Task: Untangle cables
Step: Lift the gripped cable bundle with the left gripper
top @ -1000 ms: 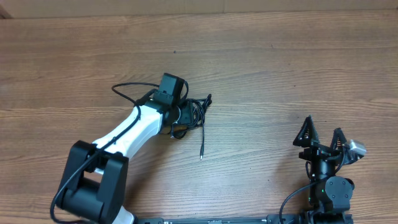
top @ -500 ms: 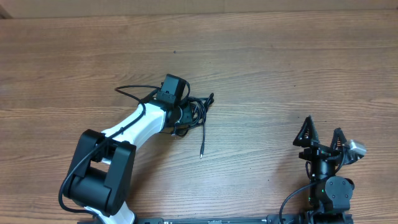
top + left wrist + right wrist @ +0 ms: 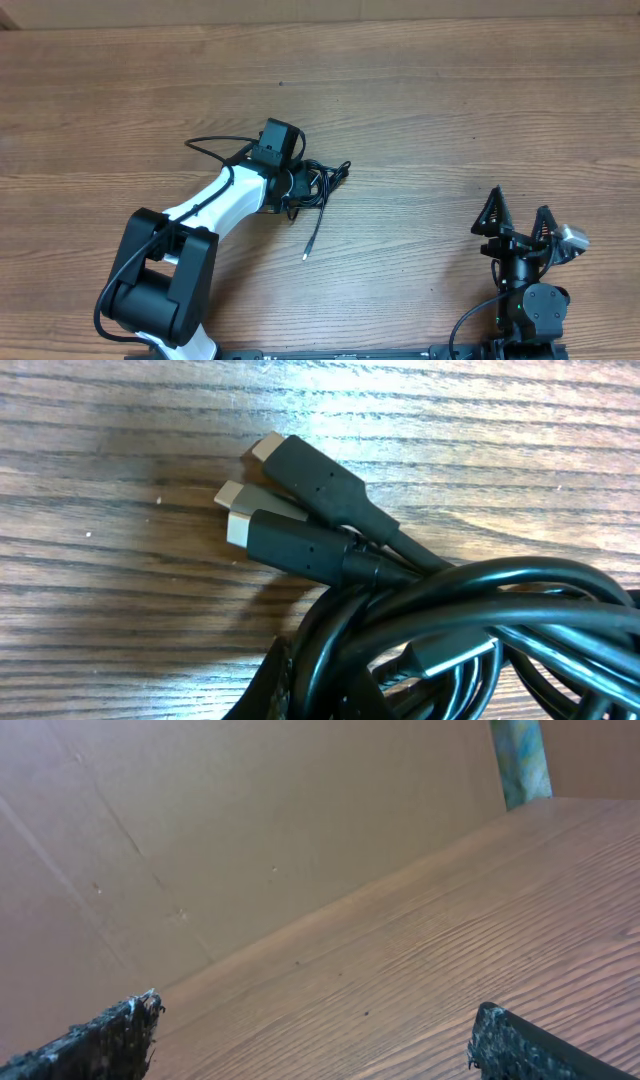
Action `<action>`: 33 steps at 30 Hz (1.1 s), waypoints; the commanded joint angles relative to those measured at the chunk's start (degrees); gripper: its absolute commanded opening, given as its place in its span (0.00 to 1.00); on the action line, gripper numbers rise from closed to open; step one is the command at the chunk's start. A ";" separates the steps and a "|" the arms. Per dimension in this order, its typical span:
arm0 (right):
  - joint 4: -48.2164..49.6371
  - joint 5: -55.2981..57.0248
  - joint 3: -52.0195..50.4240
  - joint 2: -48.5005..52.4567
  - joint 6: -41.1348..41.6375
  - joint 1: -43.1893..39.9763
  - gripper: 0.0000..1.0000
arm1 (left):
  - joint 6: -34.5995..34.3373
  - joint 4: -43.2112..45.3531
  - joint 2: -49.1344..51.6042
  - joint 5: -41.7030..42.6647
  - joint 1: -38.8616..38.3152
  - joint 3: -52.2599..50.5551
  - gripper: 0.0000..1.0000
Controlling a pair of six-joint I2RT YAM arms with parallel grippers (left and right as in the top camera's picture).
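The cables [image 3: 322,180] lie as a tangled black bundle at the table's middle left. One loose end with a small silver tip [image 3: 306,255] trails toward the front. My left gripper [image 3: 298,186] is shut on the bundle's left side. In the left wrist view the cables [image 3: 470,610] loop thickly around my left gripper [image 3: 400,695], and three silver-tipped black plugs [image 3: 300,510] stick out to the upper left on the wood. My right gripper [image 3: 518,222] stands open near the front right, far from the cables, and in its own view the right gripper [image 3: 315,1040] has nothing between its fingers.
The wooden table [image 3: 450,120] extends all round the bundle. A brown cardboard wall [image 3: 250,840] rises behind the table, with a blue-green post [image 3: 520,760] at its corner. The left arm's own thicker black wire [image 3: 215,148] loops beside its wrist.
My left gripper has shut on the cable bundle. The loose silver-tipped end has swung left and toward the front, and the bundle has shifted slightly. The right arm has not moved.
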 commanded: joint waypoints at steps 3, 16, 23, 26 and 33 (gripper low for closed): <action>0.31 0.37 -0.57 -0.52 -0.22 -0.33 1.00 | 1.36 -0.94 0.83 -0.26 -0.37 1.16 0.04; 0.31 0.37 -0.57 -0.52 -0.22 -0.33 1.00 | 10.34 -8.37 -6.62 -0.72 -0.37 5.18 0.04; 0.31 0.37 -0.57 -0.52 -0.22 -0.31 1.00 | 16.94 -12.00 -11.72 -0.72 -0.37 5.53 0.04; 0.31 0.37 -0.57 -0.52 -0.22 -0.33 1.00 | 19.10 -13.16 -13.51 -0.72 -0.37 5.53 0.04; 0.31 0.37 -0.57 -0.52 -0.22 -0.33 1.00 | 22.80 -14.12 -17.29 -0.70 -0.37 5.53 0.04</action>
